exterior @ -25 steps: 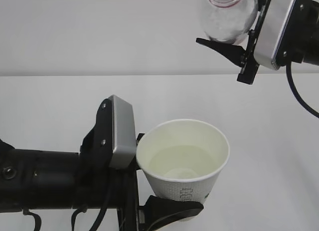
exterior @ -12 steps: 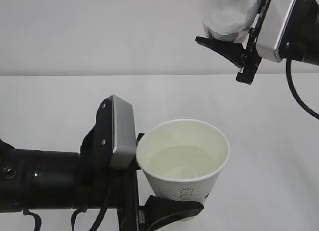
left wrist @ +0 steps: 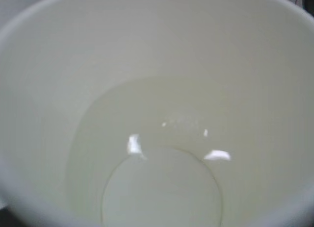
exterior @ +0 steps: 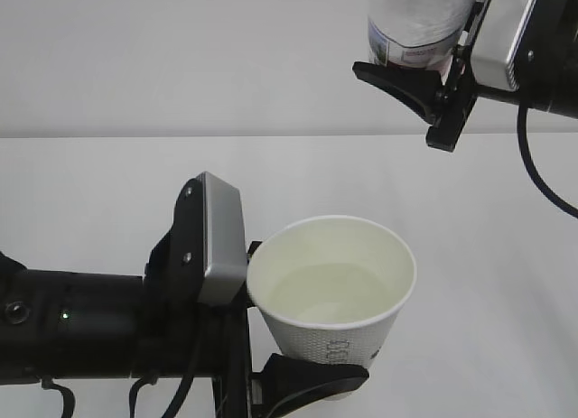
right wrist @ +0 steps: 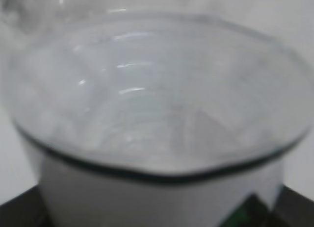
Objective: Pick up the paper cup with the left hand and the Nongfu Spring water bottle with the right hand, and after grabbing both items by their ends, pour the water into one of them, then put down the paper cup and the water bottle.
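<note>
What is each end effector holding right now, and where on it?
The left end effector grips the paper cup low on its wall, near the base. The right end effector clamps the water bottle around its lower body; its top is out of frame.

The Nongfu Spring water bottle (exterior: 417, 21) runs off the exterior view's top edge (the right wrist view shows the bottle's clear wall up close).

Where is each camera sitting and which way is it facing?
Exterior: front, slanting down; left gripper holds paper cup, right gripper holds water bottle.
Left wrist: above the cup, looking in at water; no gripper visible.
Right wrist: close against the bottle; dark gripper edges at bottom.
Exterior and left wrist share the cup's water.
</note>
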Available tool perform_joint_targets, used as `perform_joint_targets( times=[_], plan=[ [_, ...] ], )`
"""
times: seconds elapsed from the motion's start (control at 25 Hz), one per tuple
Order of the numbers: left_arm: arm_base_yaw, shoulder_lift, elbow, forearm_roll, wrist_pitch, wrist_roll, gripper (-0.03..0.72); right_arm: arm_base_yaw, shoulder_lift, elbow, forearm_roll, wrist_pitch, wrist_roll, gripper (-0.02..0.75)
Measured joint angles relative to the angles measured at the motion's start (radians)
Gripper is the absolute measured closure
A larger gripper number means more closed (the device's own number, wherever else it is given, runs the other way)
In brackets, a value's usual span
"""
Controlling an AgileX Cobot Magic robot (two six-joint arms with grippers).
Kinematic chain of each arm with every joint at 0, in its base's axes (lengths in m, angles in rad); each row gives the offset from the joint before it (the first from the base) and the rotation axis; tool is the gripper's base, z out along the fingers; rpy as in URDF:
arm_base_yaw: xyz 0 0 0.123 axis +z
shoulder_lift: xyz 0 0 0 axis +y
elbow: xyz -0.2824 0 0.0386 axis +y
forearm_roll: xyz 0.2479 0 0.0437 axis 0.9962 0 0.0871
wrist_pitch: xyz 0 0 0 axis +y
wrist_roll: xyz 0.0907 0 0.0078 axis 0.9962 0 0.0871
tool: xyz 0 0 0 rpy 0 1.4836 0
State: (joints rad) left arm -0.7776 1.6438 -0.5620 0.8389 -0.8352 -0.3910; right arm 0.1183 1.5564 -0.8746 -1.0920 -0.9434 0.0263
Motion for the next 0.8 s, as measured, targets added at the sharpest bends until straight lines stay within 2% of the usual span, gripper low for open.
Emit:
perform_joint_targets(
  times=[0.8],
  plan=[
    [0.0, 0.0, 0.0, 0.0, 0.0, 0.0, 0.171, 0.0, 0.0, 0.0, 0.0, 0.0, 0.17, 0.212]
  ],
)
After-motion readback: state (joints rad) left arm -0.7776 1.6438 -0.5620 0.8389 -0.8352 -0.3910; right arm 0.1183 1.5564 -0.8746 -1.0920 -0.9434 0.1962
